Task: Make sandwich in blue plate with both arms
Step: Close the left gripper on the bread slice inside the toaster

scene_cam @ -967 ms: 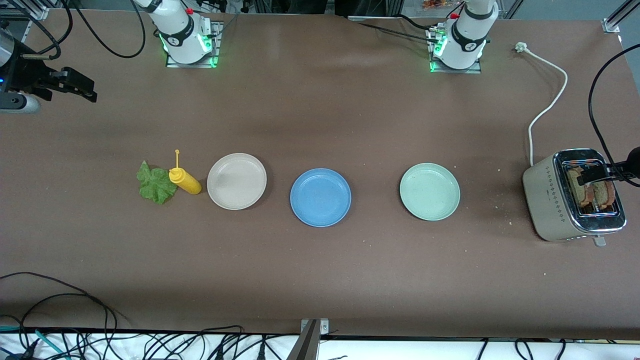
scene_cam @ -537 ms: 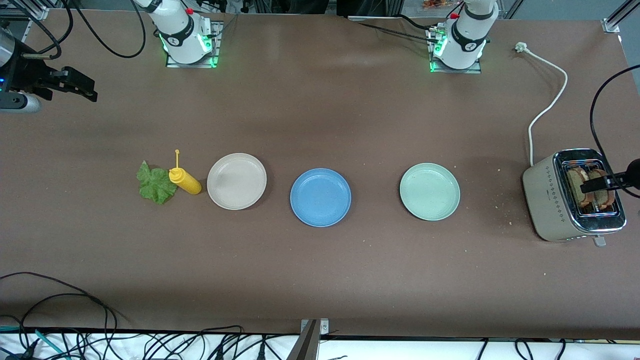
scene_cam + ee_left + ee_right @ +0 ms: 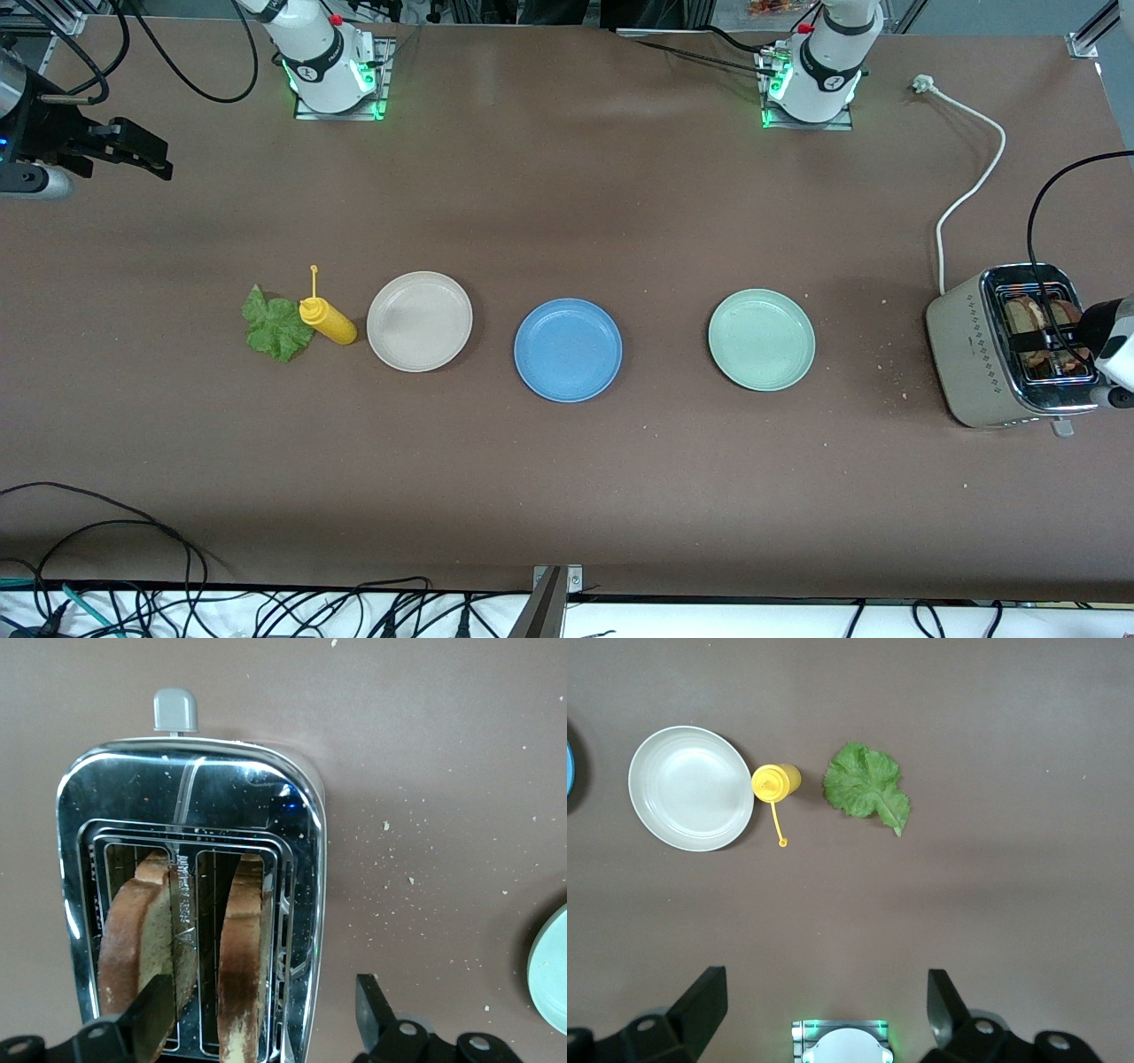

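Note:
The blue plate (image 3: 568, 349) lies bare at the middle of the table. Two brown bread slices (image 3: 142, 935) (image 3: 244, 948) stand in the slots of a silver toaster (image 3: 974, 350) at the left arm's end. My left gripper (image 3: 263, 1014) (image 3: 1045, 341) hovers open over the toaster. One finger (image 3: 155, 1014) is above the outer slice and the other (image 3: 372, 1010) is past the toaster's side, touching nothing. The lettuce leaf (image 3: 276, 328) (image 3: 866, 790) lies flat toward the right arm's end. My right gripper (image 3: 164, 159) (image 3: 824, 1001) waits open and high over that end.
A beige plate (image 3: 419, 321) and a yellow squeeze bottle (image 3: 328, 321) lie between the lettuce and the blue plate. A pale green plate (image 3: 761, 339) sits between the blue plate and the toaster. The toaster's white cord (image 3: 970, 190) runs toward the left arm's base.
My left gripper has shifted along the toaster's slots toward the front camera, its wrist has come into view, and its jaws have narrowed slightly. The right arm has not moved.

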`<action>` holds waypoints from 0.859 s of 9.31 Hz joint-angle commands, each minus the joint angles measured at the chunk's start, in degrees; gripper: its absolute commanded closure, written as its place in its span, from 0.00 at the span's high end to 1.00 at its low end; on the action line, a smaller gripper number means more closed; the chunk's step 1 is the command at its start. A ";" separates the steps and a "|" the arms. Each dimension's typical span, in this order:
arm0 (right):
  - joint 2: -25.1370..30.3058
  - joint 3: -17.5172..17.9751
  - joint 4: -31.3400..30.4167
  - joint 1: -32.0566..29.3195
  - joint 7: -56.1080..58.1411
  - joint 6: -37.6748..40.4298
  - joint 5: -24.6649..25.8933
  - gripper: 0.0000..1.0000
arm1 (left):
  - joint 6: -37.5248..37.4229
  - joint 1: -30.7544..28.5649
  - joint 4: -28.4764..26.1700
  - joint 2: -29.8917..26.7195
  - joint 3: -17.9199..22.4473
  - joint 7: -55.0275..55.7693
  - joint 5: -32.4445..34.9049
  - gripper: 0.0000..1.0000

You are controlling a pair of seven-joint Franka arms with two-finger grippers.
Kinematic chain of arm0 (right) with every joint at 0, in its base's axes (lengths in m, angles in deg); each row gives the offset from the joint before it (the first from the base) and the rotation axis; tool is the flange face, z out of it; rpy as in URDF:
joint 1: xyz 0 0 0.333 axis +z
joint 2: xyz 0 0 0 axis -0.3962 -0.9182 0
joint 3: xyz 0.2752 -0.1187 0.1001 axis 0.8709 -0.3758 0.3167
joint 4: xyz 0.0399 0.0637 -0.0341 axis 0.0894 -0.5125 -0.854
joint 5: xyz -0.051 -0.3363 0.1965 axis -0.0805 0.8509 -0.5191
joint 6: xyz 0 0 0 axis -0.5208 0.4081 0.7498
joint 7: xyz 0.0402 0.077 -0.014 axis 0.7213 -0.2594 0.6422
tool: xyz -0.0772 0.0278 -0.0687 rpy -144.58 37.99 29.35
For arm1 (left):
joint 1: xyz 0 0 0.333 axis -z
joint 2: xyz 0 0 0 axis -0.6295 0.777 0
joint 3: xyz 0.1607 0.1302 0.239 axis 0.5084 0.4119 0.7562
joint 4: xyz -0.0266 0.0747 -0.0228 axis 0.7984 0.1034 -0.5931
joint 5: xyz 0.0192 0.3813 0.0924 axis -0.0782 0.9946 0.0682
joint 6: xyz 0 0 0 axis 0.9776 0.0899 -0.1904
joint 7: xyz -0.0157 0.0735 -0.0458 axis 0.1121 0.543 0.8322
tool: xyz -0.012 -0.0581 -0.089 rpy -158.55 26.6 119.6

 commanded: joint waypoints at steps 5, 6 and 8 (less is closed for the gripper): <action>0.27 0.09 1.00 -0.06 -0.44 1.11 0.02 1.00 | -0.32 -0.49 -1.60 0.98 -0.17 0.13 1.88 0.70; 0.27 0.09 1.00 -0.06 -0.44 1.11 0.02 1.00 | -0.33 -0.40 -1.87 0.90 -0.17 0.04 1.88 0.49; 0.27 0.00 1.00 -0.06 -0.44 1.11 0.02 1.00 | -1.20 -0.40 -1.87 0.90 -0.17 -0.39 1.97 0.05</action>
